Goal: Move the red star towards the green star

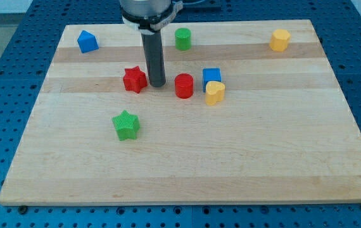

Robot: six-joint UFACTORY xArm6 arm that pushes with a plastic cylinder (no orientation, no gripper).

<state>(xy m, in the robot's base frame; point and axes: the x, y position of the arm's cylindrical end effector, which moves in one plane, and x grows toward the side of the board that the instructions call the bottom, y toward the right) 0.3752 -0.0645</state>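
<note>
While my tip point(158, 84) sits just right of the red star point(134, 80), seemingly touching, no jaws here, the green star point(126, 125) waits well below, push undone

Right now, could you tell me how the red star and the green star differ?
The red star is red and sits higher in the view; the green star is green and lies nearer the view's bottom. My tip stands just to the right of the red star, while the green star lies well apart from it. Both are star-shaped blocks resting flat on the wooden board.
</note>
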